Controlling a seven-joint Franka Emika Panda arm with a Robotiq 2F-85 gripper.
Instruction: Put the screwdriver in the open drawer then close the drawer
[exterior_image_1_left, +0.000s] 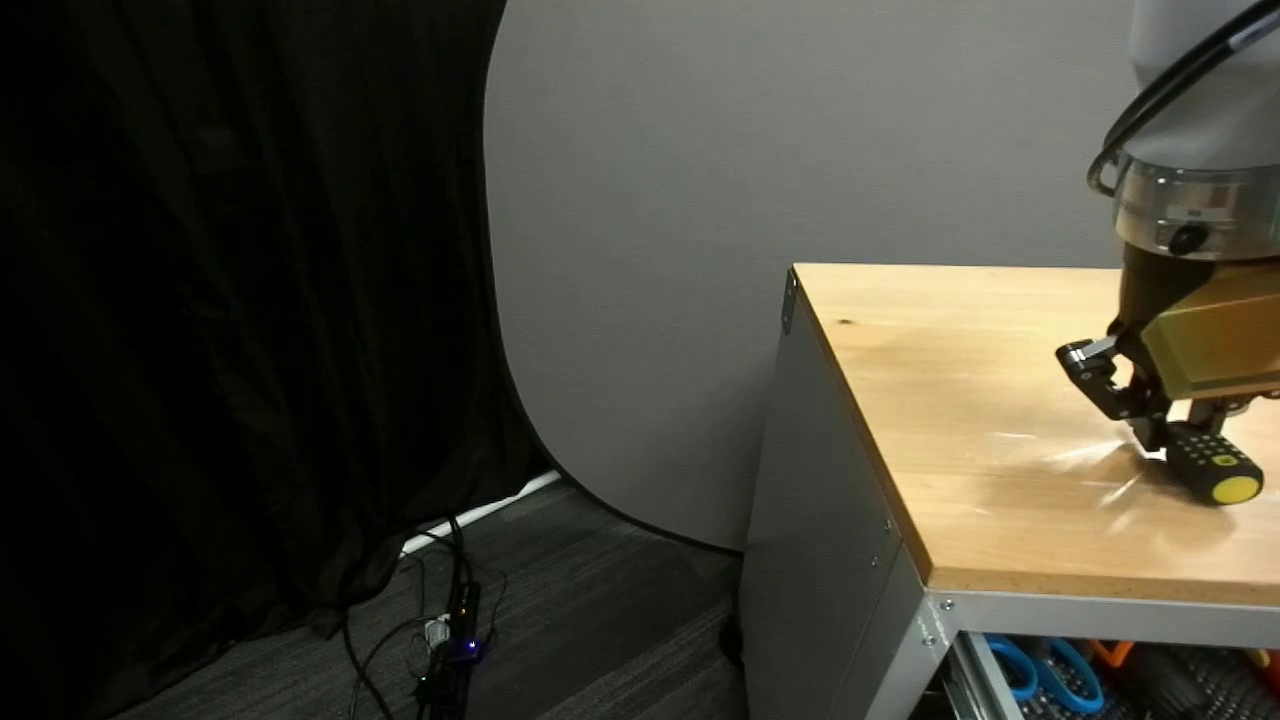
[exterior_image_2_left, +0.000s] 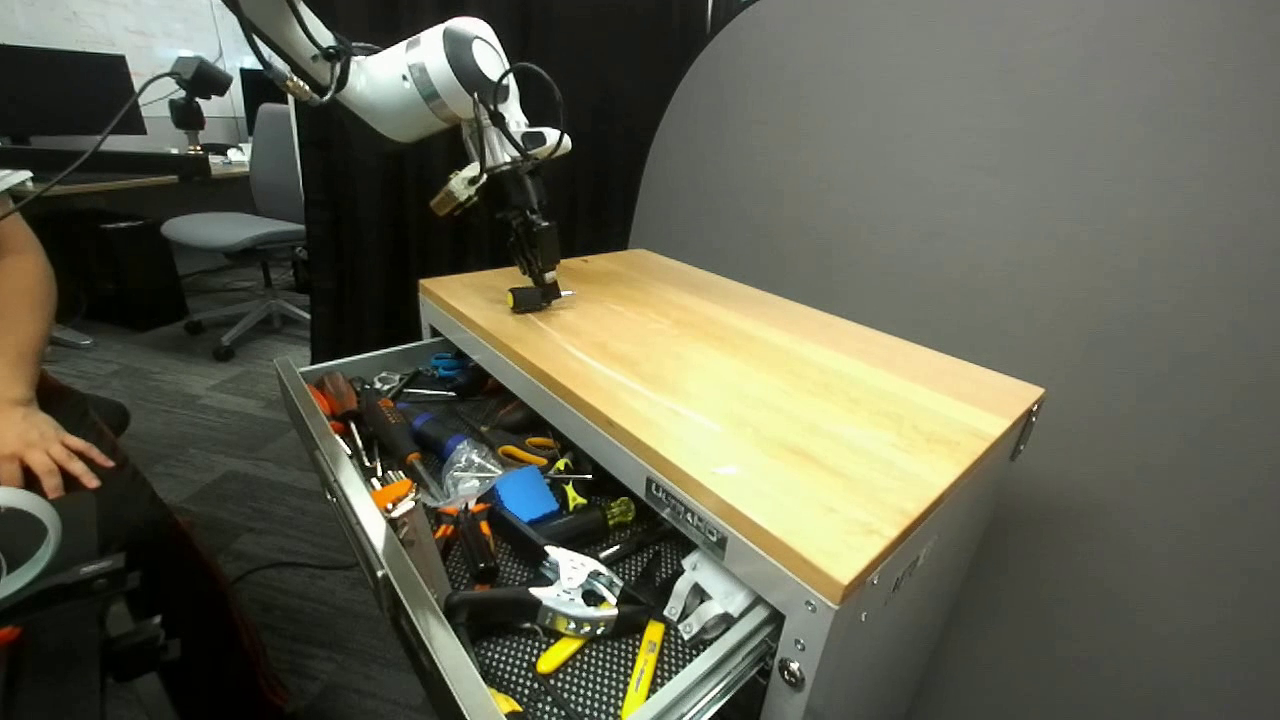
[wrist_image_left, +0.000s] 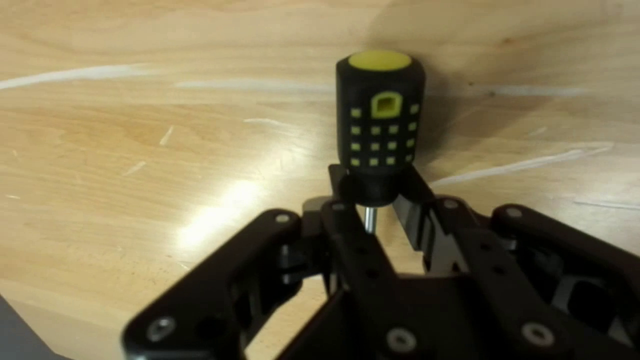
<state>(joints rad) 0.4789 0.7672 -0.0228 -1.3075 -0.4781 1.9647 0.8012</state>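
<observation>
The screwdriver (wrist_image_left: 380, 130) has a stubby black handle with yellow squares and a yellow end cap. Its short metal shaft shows between my fingers in the wrist view. My gripper (wrist_image_left: 375, 184) is shut on the narrow collar of the handle, one finger on each side. In both exterior views the screwdriver (exterior_image_1_left: 1213, 462) (exterior_image_2_left: 526, 299) lies tilted at or just above the wooden top; I cannot tell whether it touches. The drawer (exterior_image_2_left: 380, 540) stands pulled out below the tabletop, full of tools. Its corner and side rail (exterior_image_1_left: 978, 675) also show in an exterior view.
The wooden tabletop (exterior_image_2_left: 700, 400) is bounded by a front edge above the drawer. Inside the drawer lie a clamp (exterior_image_2_left: 580, 590), a blue block (exterior_image_2_left: 525, 494) and blue-handled scissors (exterior_image_1_left: 1070, 675). A person's hand (exterior_image_2_left: 45, 450) is near the drawer's front.
</observation>
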